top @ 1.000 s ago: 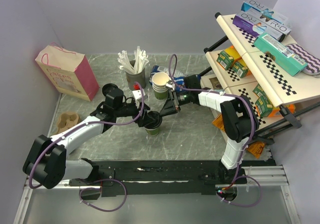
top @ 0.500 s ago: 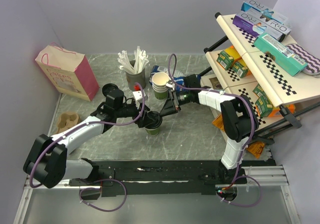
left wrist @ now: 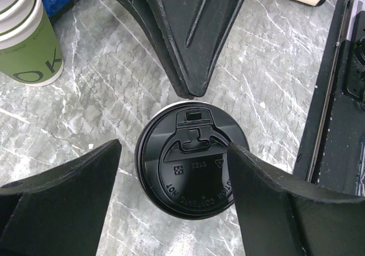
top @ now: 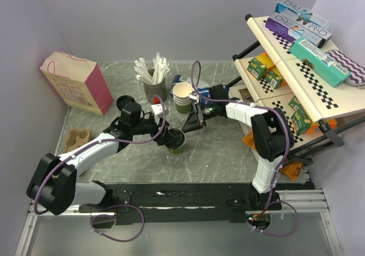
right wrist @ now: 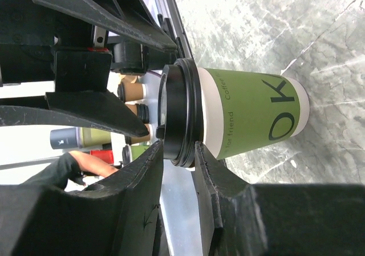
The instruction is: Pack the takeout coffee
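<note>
The takeout coffee, a green paper cup with a black lid, stands upright mid-table. From above, its lid is in the middle of the left wrist view. My left gripper hovers over it, open wide, one finger on each side of the lid, with table showing past the left finger. In the top view the left gripper is at the cup's left. My right gripper reaches in from the right. Its jaws are narrowly closed on the lid's rim, one finger on the lid's top, the other under the rim, against the cup.
A stack of lidless paper cups stands just behind the coffee. A grey holder of white stirrers, a loose black lid, a pink paper bag and a cardboard cup carrier lie to the left. A slanted shelf rack fills the right.
The coffee and both grippers have shifted very slightly toward the front of the table. The right jaws have eased a touch wider; the left jaws stay as wide as before.
</note>
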Robot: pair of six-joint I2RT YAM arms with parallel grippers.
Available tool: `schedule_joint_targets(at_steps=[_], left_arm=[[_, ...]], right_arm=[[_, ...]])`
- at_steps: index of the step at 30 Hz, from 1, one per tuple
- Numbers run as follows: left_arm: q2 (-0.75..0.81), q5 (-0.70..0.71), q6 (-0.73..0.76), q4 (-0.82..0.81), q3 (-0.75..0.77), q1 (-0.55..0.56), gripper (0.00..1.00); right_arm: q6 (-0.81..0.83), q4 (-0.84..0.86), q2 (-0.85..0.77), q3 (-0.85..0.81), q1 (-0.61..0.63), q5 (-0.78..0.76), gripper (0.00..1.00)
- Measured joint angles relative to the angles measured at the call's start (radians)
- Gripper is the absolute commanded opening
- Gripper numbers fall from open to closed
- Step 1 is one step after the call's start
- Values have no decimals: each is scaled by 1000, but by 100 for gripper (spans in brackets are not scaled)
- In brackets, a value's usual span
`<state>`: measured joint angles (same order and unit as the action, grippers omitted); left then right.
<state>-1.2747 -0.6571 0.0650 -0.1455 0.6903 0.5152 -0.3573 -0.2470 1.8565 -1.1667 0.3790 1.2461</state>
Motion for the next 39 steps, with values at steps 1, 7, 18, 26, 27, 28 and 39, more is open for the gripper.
schedule_joint_targets(at_steps=[1, 7, 18, 26, 27, 28, 39], left_arm=[[0, 1, 1, 0, 0, 0, 81], [-13, 1, 2, -1, 0, 0, 81], [-54, 0, 3, -10, 0, 2, 81], [-84, 0, 3, -13, 21, 2, 80], [-89, -1, 3, -9, 26, 2, 80], [-92, -1, 3, -8, 29, 2, 80], [-104, -3, 3, -5, 40, 2, 80]], right_arm=[[2, -3, 0, 0, 0, -1, 36], [12, -14, 14, -2, 0, -2, 37], [80, -68, 6, -38, -9, -26, 41], [108, -111, 5, -33, -20, -50, 46], [105, -108, 5, -28, -22, -49, 46], [104, -106, 5, -23, -23, -49, 46], [113, -82, -85, 12, -24, -92, 47]])
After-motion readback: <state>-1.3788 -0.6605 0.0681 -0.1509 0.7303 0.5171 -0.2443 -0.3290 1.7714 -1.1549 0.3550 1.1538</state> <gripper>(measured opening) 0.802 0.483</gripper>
